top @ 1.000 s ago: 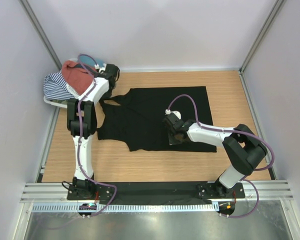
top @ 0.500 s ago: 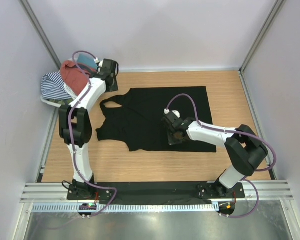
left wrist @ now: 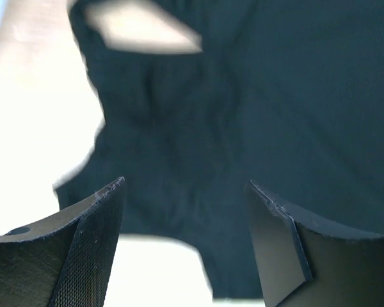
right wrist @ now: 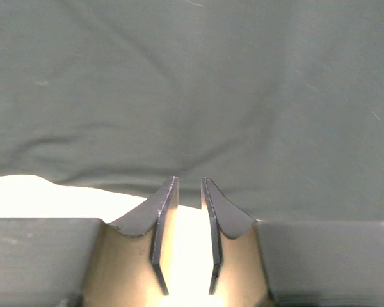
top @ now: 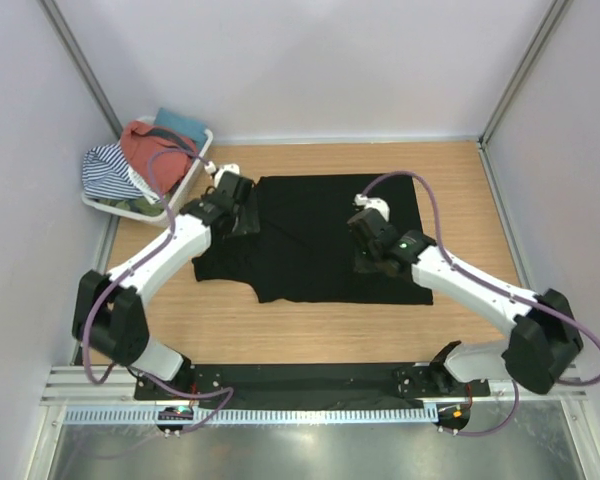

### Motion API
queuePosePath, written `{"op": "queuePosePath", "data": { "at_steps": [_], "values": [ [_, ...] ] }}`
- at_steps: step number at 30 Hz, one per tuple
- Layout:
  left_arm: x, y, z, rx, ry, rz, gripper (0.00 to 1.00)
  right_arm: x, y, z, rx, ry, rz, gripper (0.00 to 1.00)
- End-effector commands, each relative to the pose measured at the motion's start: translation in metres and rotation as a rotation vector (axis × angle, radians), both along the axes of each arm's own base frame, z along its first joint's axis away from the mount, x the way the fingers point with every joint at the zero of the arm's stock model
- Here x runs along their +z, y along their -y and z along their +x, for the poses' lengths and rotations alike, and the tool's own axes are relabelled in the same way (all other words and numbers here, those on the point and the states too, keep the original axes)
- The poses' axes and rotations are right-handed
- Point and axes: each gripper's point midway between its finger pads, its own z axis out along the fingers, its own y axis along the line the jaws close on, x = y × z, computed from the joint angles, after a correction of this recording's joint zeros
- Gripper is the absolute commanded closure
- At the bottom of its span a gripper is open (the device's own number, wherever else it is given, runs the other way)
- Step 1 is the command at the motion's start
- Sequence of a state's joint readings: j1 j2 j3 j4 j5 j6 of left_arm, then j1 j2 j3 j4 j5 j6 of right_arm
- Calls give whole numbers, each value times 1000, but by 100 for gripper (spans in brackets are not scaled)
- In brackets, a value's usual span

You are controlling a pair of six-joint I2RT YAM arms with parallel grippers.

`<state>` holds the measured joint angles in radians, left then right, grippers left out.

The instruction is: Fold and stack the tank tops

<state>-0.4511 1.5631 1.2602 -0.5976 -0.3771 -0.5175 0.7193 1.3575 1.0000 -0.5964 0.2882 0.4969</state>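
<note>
black top (top: 300, 240) looks limp and light; i'd pinch its hem and straps. my left gripper (left wrist: 185, 192) gapes wide, empty; right gripper (right wrist: 189, 184) barely parted, holding nothing.

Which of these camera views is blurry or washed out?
Left wrist view: the black tank top is smeared soft and the table is blown out white. Right wrist view: sharp cloth, but the table glares white-yellow. Top view: evenly lit and sharp.
</note>
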Motion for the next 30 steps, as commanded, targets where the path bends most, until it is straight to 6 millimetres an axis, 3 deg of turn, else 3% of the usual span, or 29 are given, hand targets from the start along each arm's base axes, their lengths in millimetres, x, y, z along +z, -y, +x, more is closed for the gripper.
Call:
{"op": "queuePosePath", "data": {
  "at_steps": [1, 2, 3, 4, 5, 6, 7, 10, 15, 21, 30],
  "values": [
    [8, 12, -36, 1, 51, -89, 25, 0, 48, -15, -120, 3, -13, 72],
    [5, 12, -45, -6, 49, -94, 25, -1, 66, -14, -177, 4, 3, 71],
    [-10, 11, -61, -7, 17, -93, 25, -11, 79, -22, -205, -15, -4, 72],
    [-5, 15, -73, -25, 27, -119, 26, -12, 85, -25, -267, -7, 17, 73],
    [-10, 19, -84, -43, 10, -140, 26, 1, 89, -24, -286, 42, 42, 70],
    [-14, 21, -93, -57, 2, -151, 27, 5, 93, -23, -322, 55, 55, 50],
    [-23, 23, -109, -65, -19, -164, 27, 5, 104, -27, -379, 47, 37, 44],
    [-45, 35, -141, -106, -83, -205, 28, -8, 136, -30, -558, 18, 5, 42],
    [-67, 59, -176, -173, -130, -275, 29, -39, 168, -41, -776, -94, 10, 55],
    [-83, 74, -182, -199, -157, -310, 30, -51, 194, -51, -929, -82, 54, 54],
    [-93, 78, -175, -206, -156, -290, 31, -79, 197, -57, -972, -117, 78, 55]
  ]
}}
